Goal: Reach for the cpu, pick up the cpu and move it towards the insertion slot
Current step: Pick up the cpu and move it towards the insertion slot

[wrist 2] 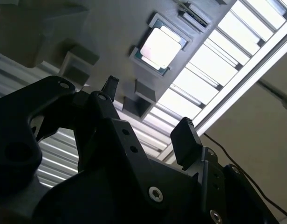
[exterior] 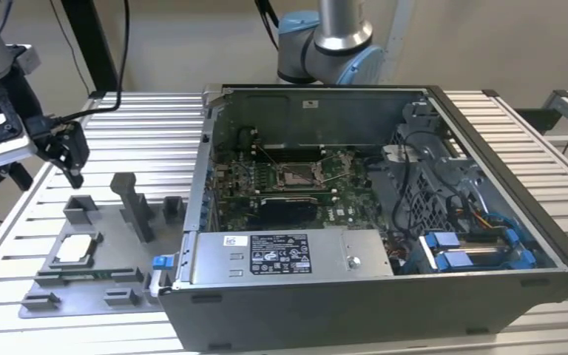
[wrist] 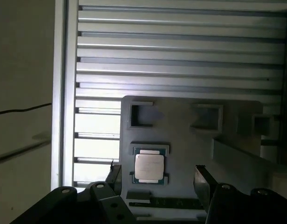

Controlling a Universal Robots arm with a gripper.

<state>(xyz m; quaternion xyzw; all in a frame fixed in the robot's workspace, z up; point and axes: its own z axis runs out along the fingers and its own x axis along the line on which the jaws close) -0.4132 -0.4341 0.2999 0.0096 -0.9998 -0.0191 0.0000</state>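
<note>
The cpu (exterior: 75, 249) is a small silvery square chip lying flat in a holder on the grey fixture plate (exterior: 116, 244), at the exterior view's left. My gripper (exterior: 72, 174) hangs above and behind it, open, with nothing between its fingers. In both wrist views the cpu (wrist: 149, 166) (wrist 2: 161, 46) lies beyond the two dark fingertips (wrist: 201, 177) (wrist 2: 185, 140), apart from them. The insertion slot (exterior: 296, 175) is the square silver-framed socket on the green board inside the open computer case (exterior: 383, 259).
Upright grey blocks (exterior: 136, 203) stand on the fixture plate between the cpu and the case wall. A thin green memory stick (exterior: 77, 275) lies just in front of the cpu. A second arm's base (exterior: 324, 44) stands behind the case. The table (exterior: 146, 126) is slatted aluminium.
</note>
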